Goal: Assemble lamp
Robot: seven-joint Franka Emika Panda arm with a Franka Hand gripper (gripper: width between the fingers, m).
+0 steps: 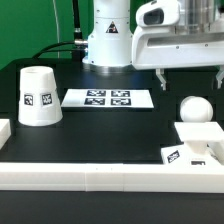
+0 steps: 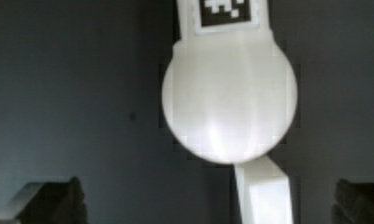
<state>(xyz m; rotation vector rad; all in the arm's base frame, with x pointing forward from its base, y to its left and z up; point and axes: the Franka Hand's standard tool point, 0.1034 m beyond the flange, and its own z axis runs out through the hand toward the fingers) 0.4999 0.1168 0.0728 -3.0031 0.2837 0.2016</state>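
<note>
Black table [image 1: 140, 122]. The gripper [image 1: 190, 76] hangs over the part of the table toward the exterior view's right edge, above the bulb [image 1: 194, 109] and clear of it. In the wrist view its two dark fingers [image 2: 38, 200] sit far out at opposite sides of the frame, spread wide with nothing clamped between them. The bulb lies on the bare dark surface under them, with its tagged neck at one end and the round end nearer the fingers. A narrow white piece [image 2: 264, 190] shows just past the round end; I cannot tell which part it is. The base [image 1: 200, 140] sits in the near corner at the exterior view's right, close against the long white rail [image 1: 100, 176] that runs along the near edge. The bulb's ball rises just behind the base; contact between them cannot be told. The shade [image 1: 38, 97] stands on its wide end near the exterior view's left edge, well apart from the other two parts. The marker board [image 1: 108, 98] lies flat mid-table toward the far edge, between shade and bulb. There is open black surface beside the bulb on the exterior view's left and in front of the marker board. The way toward the near edge is closed off by base and rail.
</note>
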